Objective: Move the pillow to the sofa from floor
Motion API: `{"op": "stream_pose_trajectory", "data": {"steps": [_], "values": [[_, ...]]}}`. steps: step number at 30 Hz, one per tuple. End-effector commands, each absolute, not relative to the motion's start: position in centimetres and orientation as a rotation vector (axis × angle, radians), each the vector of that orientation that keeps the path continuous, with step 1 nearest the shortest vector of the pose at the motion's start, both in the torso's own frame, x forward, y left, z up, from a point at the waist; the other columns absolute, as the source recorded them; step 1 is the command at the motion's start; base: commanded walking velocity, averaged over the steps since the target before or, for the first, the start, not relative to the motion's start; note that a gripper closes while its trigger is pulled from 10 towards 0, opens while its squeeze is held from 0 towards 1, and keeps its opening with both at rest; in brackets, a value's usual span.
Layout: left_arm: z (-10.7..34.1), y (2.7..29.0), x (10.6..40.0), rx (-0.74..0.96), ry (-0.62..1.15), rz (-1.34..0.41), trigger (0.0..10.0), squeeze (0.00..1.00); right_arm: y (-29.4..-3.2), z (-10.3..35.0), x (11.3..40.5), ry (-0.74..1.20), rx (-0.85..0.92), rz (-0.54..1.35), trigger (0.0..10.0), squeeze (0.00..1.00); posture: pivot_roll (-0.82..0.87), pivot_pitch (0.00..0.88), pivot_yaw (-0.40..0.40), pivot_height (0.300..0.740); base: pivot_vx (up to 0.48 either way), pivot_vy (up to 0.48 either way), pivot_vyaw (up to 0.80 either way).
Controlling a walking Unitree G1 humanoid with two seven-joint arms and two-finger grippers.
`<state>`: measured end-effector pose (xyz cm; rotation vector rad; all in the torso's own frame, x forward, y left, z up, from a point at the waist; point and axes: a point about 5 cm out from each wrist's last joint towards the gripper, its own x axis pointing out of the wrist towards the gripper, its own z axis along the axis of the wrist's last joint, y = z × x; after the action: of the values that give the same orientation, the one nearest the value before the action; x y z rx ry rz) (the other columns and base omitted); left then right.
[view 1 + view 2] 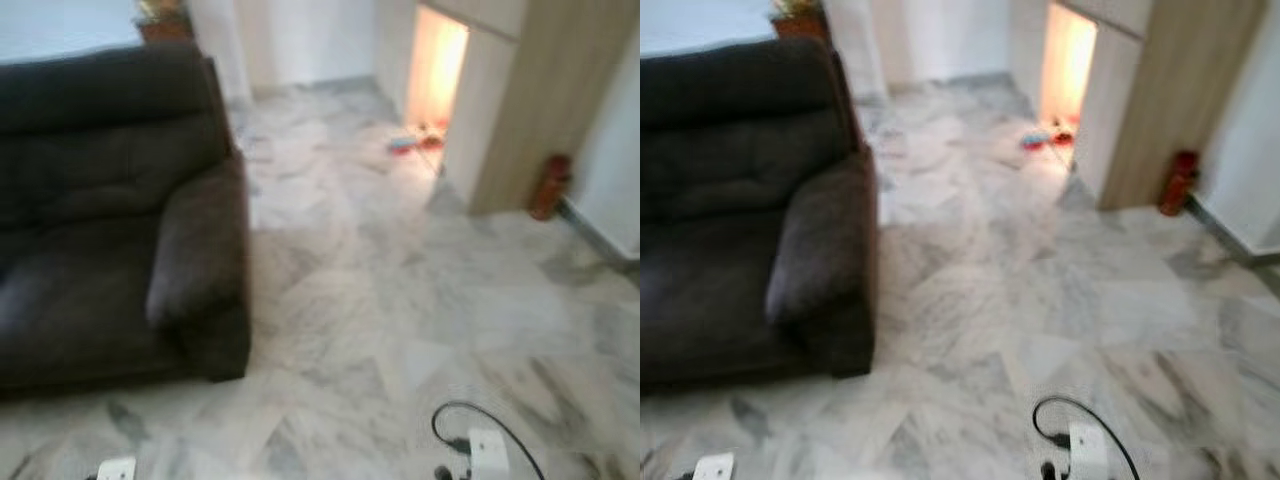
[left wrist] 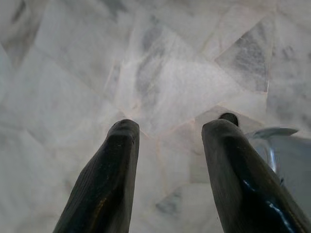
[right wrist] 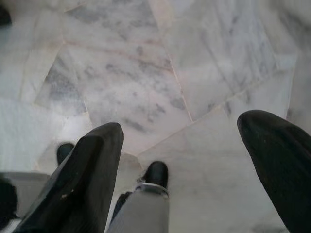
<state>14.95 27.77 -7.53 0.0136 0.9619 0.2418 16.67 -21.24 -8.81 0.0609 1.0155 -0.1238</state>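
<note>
Left gripper and right gripper both hang empty, fingers spread, over bare marble floor. The sofa stands ahead to the robot's left. No pillow can be made out, so neither arm can be judged nearer.

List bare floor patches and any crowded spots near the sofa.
Bare marble floor runs from the dark sofa armrest across to the wooden partition. The sofa's seat is bare too. Crowded: small red and blue items by the lit doorway, and a red object at the partition's foot. Both pincers hang open over bare tile.
</note>
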Motion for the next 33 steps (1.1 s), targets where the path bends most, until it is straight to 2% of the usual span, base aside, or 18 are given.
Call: {"op": "stream_pose_trajectory", "data": {"steps": [1, 12, 27, 33], "values": [[-7.72, 28.07, 14.22, 0.019, 0.989, 0.249, 10.0, 0.0, -20.54, -8.82, 16.96, 1.013, 0.067, -0.107, 10.0, 0.0, -0.03, 0.0, 0.022, 0.74, 0.0, 0.0, 0.8], [-7.76, 27.91, 14.26, 0.014, 0.986, 0.248, 10.0, 0.0, -20.6, -8.86, 16.85, 1.015, 0.087, -0.122, 10.0, 0.0, -0.02, 0.0, 0.018, 0.74, 0.0, 0.0, 0.78], [-7.76, 27.86, 14.34, 0.023, 0.991, 0.233, 10.0, 0.0, -20.26, -8.96, 16.72, 1.002, 0.146, -0.142, 10.0, 0.0, -0.03, 0.0, 0.033, 0.74, 0.0, 0.0, 0.0], [-7.8, 27.83, 14.3, 0.037, 1.003, 0.227, 10.0, 0.0, -20.29, -8.95, 16.73, 1.004, 0.143, -0.142, 10.0, 0.0, -0.03, 0.0, 0.03, 0.74, 0.0, 0.277, 0.0]]}}
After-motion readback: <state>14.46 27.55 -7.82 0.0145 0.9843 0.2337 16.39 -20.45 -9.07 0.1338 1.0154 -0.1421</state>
